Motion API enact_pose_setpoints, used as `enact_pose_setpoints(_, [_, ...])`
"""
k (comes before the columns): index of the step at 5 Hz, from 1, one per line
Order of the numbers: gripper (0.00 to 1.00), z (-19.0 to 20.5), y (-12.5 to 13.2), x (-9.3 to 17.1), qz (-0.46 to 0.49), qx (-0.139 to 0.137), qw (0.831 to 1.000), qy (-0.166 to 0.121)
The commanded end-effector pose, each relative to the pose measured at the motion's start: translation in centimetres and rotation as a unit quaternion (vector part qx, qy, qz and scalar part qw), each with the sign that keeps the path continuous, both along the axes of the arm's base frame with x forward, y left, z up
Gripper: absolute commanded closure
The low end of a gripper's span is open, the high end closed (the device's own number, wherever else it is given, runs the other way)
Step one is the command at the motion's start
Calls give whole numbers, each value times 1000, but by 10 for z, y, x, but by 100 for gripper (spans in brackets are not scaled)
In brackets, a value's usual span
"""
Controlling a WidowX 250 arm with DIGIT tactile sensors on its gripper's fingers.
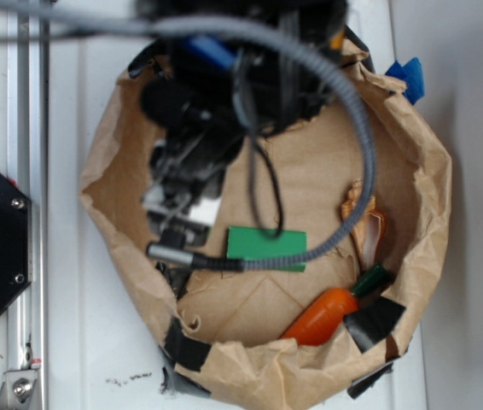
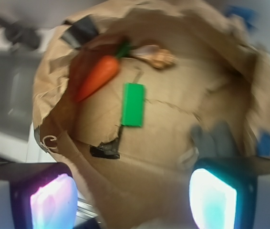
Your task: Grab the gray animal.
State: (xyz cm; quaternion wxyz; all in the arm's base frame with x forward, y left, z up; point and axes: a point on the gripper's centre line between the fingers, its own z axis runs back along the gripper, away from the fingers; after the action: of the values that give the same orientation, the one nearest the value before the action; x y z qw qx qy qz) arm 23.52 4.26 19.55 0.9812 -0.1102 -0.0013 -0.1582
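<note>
Gray and soft, the gray animal sits in the brown paper bag, just beside the right finger pad in the wrist view. It looks blurry there, and the arm hides it in the exterior view. The gripper hangs over the bag with its fingers spread wide and nothing between them. The toy should be light and squishy, so pinching its fat middle seems best. A green block and a toy carrot lie farther off.

Even, bright light falls on the brown paper bag, with soft shadows under its folded rim. The cable above it is out of focus. The wrist view is motion-blurred, worst toward the bag's right edge.
</note>
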Motion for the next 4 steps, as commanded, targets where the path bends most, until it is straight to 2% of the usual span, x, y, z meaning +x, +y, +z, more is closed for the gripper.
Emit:
enact_pose_setpoints(1, [0, 28, 17, 13, -105, 54, 992, -37])
enact_pose_setpoints(2, [0, 28, 17, 13, -105, 54, 992, -37])
enact_pose_setpoints(3, [0, -12, 19, 34, -227, 66, 970, -56])
enact_pose_setpoints(4, [0, -44, 14, 41, -344, 48, 933, -93])
